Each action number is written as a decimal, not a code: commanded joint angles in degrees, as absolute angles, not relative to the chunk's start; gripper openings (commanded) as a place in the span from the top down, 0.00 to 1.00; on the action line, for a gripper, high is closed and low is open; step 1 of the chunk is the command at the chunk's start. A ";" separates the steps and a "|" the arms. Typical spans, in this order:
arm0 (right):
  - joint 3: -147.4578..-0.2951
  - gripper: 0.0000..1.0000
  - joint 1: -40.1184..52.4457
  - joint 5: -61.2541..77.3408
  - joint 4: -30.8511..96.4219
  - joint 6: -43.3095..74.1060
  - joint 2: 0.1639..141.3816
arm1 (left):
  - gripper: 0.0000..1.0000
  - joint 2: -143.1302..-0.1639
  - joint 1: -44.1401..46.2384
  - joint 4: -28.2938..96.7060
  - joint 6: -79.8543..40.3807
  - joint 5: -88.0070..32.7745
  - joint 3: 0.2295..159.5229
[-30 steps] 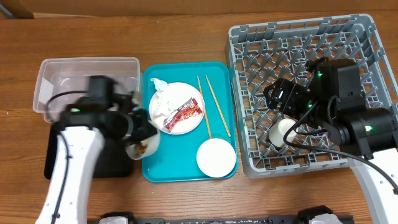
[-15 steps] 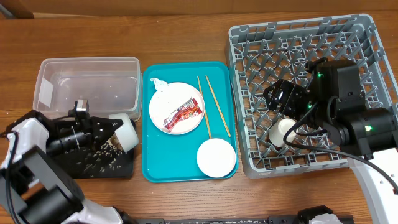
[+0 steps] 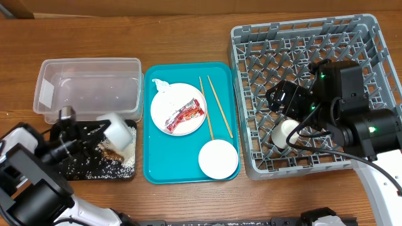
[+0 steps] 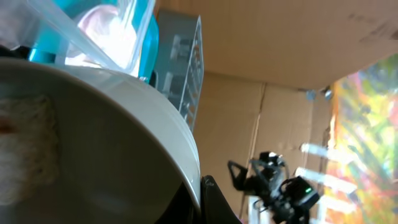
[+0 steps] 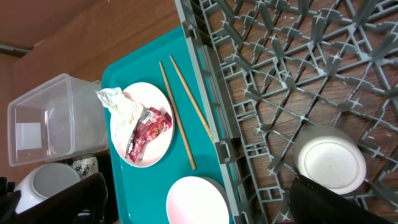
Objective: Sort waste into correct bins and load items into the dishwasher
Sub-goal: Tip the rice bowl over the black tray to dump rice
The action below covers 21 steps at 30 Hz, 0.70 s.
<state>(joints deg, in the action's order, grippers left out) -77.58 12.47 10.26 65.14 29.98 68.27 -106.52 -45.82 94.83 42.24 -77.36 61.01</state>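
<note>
Left gripper (image 3: 100,130): pinched on tilted bowl (image 3: 118,130), over black tray (image 3: 81,175), left of teal tray (image 3: 157,163).
Right gripper (image 3: 284,103): spread, over grey rack (image 3: 251,50), right of teal tray.

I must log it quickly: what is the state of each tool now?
Left tool: closed, holding a white bowl.
Right tool: open, holding nothing.

A teal tray (image 3: 151,169) carries a white plate (image 3: 158,116) with a red-and-white wrapper (image 3: 185,115). At its 3 o'clock, the grey rack (image 3: 251,37) shows a grid pattern. At 9 o'clock, white rice (image 3: 125,164) speckles the black tray (image 3: 88,171) beneath a white bowl (image 3: 119,130).
</note>
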 commanded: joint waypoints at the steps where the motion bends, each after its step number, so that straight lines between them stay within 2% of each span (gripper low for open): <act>1: -78.72 0.04 12.78 10.37 64.79 29.80 68.16 | 0.96 -106.61 -48.01 96.95 42.96 -74.72 60.77; 4: -78.72 0.04 12.78 10.37 64.79 29.80 68.16 | 0.96 -106.61 -48.47 92.62 44.84 -75.55 60.95; 6: -78.72 0.04 12.78 10.37 64.77 29.80 68.16 | 0.96 -106.83 -48.47 95.57 42.30 -75.20 60.95; 9: -78.72 0.04 12.78 10.39 64.93 29.80 68.16 | 0.96 -106.56 -48.31 95.98 49.58 -77.93 61.14; 15: -78.72 0.04 12.78 10.39 64.88 29.80 68.16 | 0.96 -106.19 -48.23 96.95 47.11 -75.83 61.12; 17: -78.72 0.04 12.78 10.39 64.90 29.80 68.16 | 0.96 -105.54 -48.21 96.12 52.07 -76.55 61.39; 19: -78.72 0.04 12.78 10.39 64.82 29.80 68.16 | 0.96 -105.58 -48.07 94.80 48.03 -76.36 61.91; 21: -78.72 0.04 12.78 10.39 64.82 29.80 68.16 | 0.96 -104.40 -46.06 96.97 49.25 -74.98 62.00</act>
